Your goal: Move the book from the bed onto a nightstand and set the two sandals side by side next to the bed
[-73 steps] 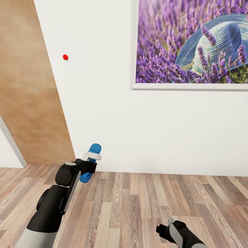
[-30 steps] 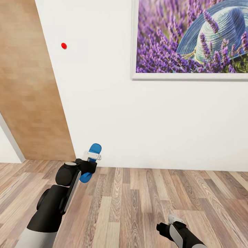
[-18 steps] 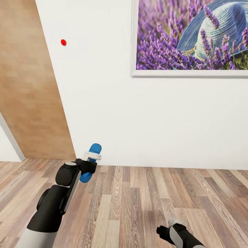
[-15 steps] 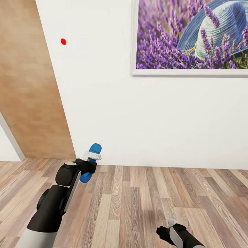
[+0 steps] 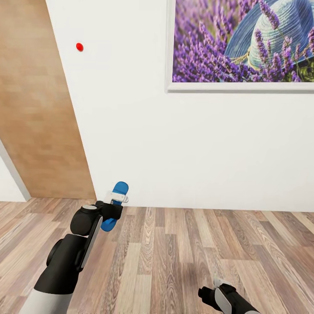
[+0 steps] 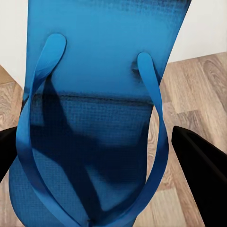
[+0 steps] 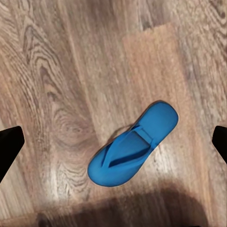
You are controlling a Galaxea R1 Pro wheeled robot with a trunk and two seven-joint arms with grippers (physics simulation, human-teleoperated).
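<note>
The floor (image 5: 174, 253) is matt wood plank with strong grain, and the door (image 5: 35, 109) is paler smooth wood. The wall (image 5: 174, 152) is flat matt white. Both blue sandals (image 6: 94, 94) (image 7: 135, 144) look like finely textured foam or rubber, though the material is hard to judge.

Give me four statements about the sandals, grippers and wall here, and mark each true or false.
1. The left gripper holds a blue sandal. True.
2. The second sandal lies on a bed. False: it lies on the wood floor below the right gripper.
3. The right gripper grips a book. False: its fingers are spread with nothing between them.
4. A framed picture of purple flowers hangs on the white wall. True.
</note>
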